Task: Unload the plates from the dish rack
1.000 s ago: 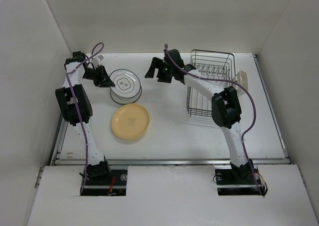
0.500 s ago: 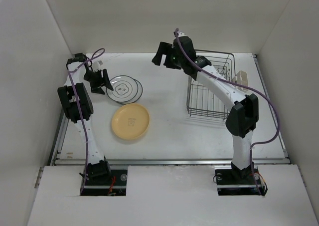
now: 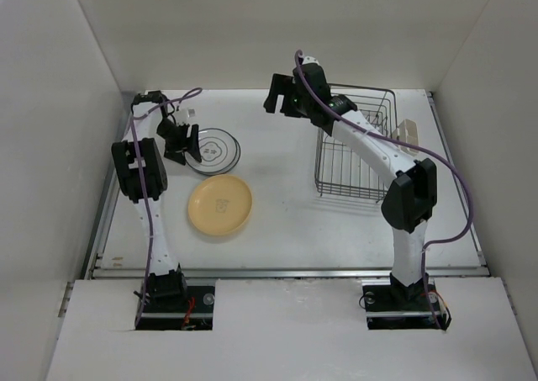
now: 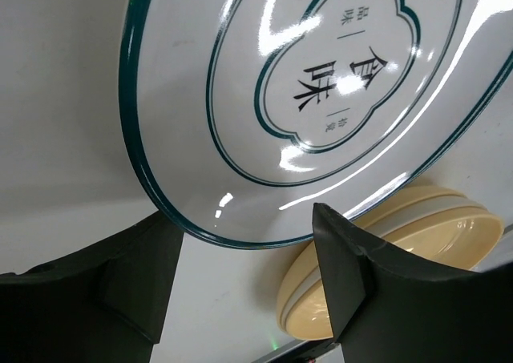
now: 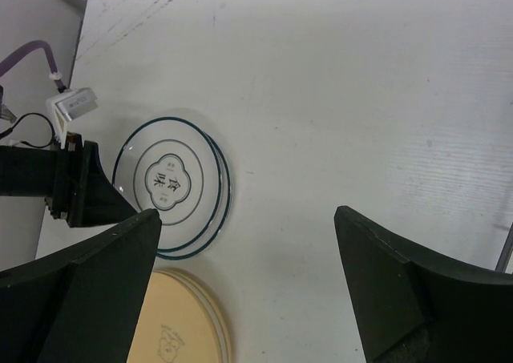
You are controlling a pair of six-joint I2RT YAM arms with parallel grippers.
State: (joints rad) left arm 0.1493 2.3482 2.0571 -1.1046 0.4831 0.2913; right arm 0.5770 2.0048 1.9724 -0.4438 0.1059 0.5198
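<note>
White plate [image 4: 321, 98] cropped top and right, yellow plates [image 4: 441, 231] half hidden behind it

White table [image 3: 336, 230] (faintly scuffed) enclosed by plain walls [image 3: 252, 28].

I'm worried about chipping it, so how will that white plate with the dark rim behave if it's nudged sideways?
The white plate looks glazed and glossy, so it is probably rigid, brittle and slippery. It lies flat and shallow, so a nudge likely slides it rather than tipping it.
</note>
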